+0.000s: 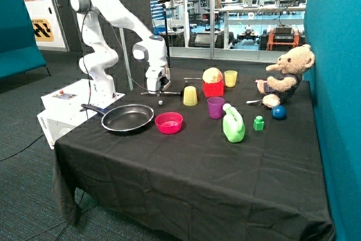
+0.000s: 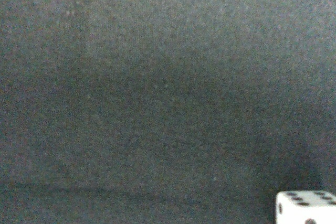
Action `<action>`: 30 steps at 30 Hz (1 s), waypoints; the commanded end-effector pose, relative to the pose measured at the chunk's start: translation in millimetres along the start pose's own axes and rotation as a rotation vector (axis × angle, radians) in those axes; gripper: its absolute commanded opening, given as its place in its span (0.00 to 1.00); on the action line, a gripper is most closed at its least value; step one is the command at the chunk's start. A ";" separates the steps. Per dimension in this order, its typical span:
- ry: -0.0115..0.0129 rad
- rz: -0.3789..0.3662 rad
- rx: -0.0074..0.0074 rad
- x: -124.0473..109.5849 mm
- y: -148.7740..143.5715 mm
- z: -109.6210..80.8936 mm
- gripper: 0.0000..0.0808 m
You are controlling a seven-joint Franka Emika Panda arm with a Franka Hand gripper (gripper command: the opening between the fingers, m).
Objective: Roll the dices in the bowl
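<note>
Black cloth covering the table, with the white Franka arm's two-finger gripper held low over it at the far edge, beside the upturned yellow plastic cup. Impossible to tell whether the fingers are apart or together: hidden low above the cloth in the outside view, out of shot in the wrist view. One tiny white cube of the dices lying on the cloth just in front of the gripper, between gripper and bowl; seen close up by the wrist camera too, black pips on its faces, resting on dark fabric. Second die not to be made out. Small shallow round pink-magenta plastic bowl nearer the front than the gripper, apart from the die, nothing visible inside. Black frying pan just beside the bowl, handle pointing towards the robot base. Beyond the yellow cup from the gripper: purple plastic cup, red square container holding a pale rounded object, second yellow cup. Further off: green plastic watering can, small green block, blue ball, brown teddy bear seated by the teal wall.
</note>
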State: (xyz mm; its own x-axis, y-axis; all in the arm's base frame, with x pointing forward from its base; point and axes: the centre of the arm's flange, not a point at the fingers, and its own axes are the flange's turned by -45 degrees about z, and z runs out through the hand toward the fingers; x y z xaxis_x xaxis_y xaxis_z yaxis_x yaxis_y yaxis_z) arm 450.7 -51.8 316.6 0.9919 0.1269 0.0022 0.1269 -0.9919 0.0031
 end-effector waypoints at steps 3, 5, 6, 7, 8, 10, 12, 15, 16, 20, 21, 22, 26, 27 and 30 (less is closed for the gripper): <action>-0.0022 0.006 0.0031 -3.6 -4.2 20.2 0.41; -0.0022 -0.008 0.0031 -2.0 -4.0 21.1 0.43; -0.0022 -0.011 0.0031 -0.7 -3.3 21.2 0.43; -0.0022 -0.012 0.0031 0.3 -2.7 21.3 0.43; -0.0022 -0.013 0.0031 1.1 -2.2 21.3 0.43; -0.0022 -0.017 0.0032 2.9 -1.0 21.1 0.43; -0.0022 -0.020 0.0032 4.6 0.2 20.9 0.43; -0.0022 -0.028 0.0032 5.9 1.1 21.9 0.44; -0.0022 -0.030 0.0032 5.9 1.4 22.5 0.44; -0.0022 -0.030 0.0032 3.2 2.6 26.0 0.46; -0.0022 -0.028 0.0032 1.6 3.1 27.5 0.47; -0.0022 -0.026 0.0032 0.0 3.5 29.0 0.47; -0.0022 -0.019 0.0032 -3.5 5.7 34.7 0.46; -0.0022 -0.017 0.0032 -3.5 6.4 35.6 0.46; -0.0022 -0.017 0.0032 -3.2 7.7 37.0 0.46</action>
State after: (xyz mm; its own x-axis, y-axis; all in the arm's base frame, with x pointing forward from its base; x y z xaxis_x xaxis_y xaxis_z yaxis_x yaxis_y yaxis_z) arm 451.7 -55.2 287.9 0.9893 0.1459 -0.0035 0.1459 -0.9893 0.0026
